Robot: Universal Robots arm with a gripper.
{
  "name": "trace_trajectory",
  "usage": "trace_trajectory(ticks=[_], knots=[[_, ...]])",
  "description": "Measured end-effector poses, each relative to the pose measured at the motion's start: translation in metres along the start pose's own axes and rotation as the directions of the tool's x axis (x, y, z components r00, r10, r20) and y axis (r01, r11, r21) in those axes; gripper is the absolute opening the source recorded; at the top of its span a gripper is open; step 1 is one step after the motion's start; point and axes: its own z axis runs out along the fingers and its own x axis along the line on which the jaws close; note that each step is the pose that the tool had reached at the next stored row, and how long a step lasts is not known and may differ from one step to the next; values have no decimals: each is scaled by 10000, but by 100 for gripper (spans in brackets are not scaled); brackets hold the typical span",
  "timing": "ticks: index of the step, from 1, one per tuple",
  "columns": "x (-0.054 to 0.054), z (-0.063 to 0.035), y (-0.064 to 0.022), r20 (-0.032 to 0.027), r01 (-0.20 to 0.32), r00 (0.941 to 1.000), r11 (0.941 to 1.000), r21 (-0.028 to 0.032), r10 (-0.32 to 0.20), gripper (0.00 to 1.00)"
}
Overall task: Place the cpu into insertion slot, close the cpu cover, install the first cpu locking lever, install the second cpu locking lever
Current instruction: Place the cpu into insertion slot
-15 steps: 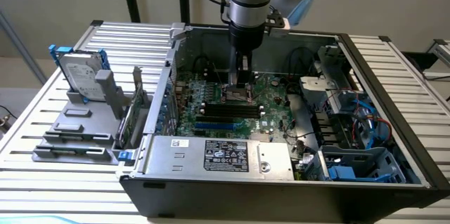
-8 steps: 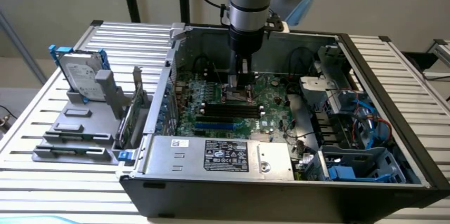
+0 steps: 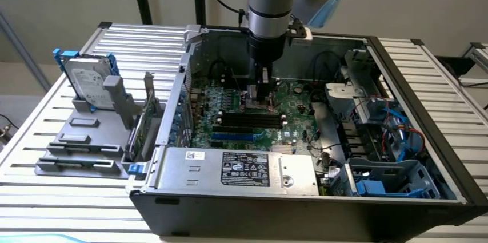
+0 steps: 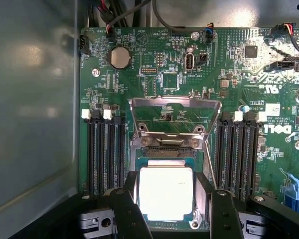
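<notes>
A slatted metal table (image 3: 46,197) carries an open computer case (image 3: 305,220) and a grey rack (image 3: 84,137).

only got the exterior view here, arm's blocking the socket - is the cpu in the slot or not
Observer: In the wrist view the cpu appears to lie square inside the silver rim of the insertion slot, directly under the gripper.
Operator: ok and the cover, is it down
Observer: No. The cpu cover is tilted up off the slot at its hinge side, and the green board shows through its cut-out centre.
Operator: anything lying on top of the chip
Observer: Nothing. Its pale metal face is bare.
</notes>
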Motion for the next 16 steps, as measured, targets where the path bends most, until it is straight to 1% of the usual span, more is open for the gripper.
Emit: trace_trajectory(ticks=[2,7,9,11,16], knots=[[-1,18,-1,65,3,10000,10000,-7,-3,55],[-3,59,-2,257,12,9997,10000,-25,-11,55],[-5,77,-3,309,15,9995,10000,-26,-14,55],[-5,91,-4,334,16,9994,10000,-26,-15,55],[-6,116,-7,338,16,9994,10000,-27,-15,55]])
